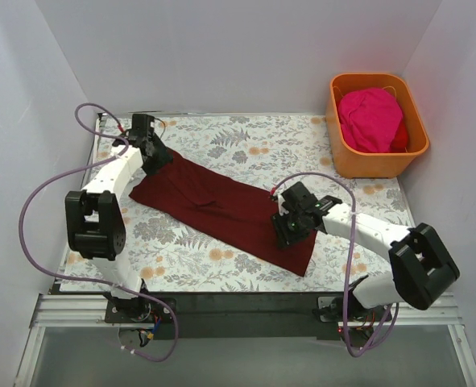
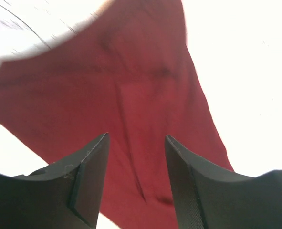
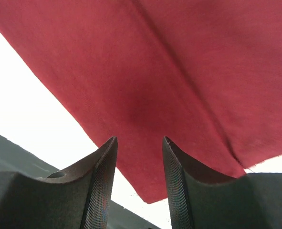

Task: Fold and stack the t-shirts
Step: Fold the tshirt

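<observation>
Top external: both claws, left [image 1: 159, 159] and right [image 1: 286, 228], gape above maroon t-shirt [image 1: 213, 205] ends.

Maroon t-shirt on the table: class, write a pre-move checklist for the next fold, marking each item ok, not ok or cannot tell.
1. Maroon t-shirt lies flat on the patterned table: ok, a long diagonal band.
2. Left gripper jaws apart over the cloth: ok.
3. Right gripper jaws apart over the cloth: ok.
4. Either gripper pinching fabric: cannot tell.
5. Pink t-shirt out of the way in the orange tub: ok.
6. Arms at opposite ends of the shirt: ok.
</observation>
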`<state>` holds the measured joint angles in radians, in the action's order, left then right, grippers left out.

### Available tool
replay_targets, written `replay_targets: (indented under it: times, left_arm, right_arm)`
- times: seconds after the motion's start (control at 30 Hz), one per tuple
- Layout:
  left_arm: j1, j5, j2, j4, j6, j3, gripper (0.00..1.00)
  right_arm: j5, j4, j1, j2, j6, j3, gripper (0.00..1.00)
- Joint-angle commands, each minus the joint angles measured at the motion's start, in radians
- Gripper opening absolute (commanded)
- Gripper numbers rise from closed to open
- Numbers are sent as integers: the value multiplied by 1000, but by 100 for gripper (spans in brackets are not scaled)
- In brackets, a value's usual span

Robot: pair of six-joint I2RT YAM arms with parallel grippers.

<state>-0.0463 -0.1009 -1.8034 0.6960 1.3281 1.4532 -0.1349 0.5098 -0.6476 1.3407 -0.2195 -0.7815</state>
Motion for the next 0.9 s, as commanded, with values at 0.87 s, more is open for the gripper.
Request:
replay_targets:
  times: [0.87]
  left_arm:
    - [-317,84,-628,20,-205,519,49]
  right_arm:
    - [-164,35,-612,482,-55,-377,53]
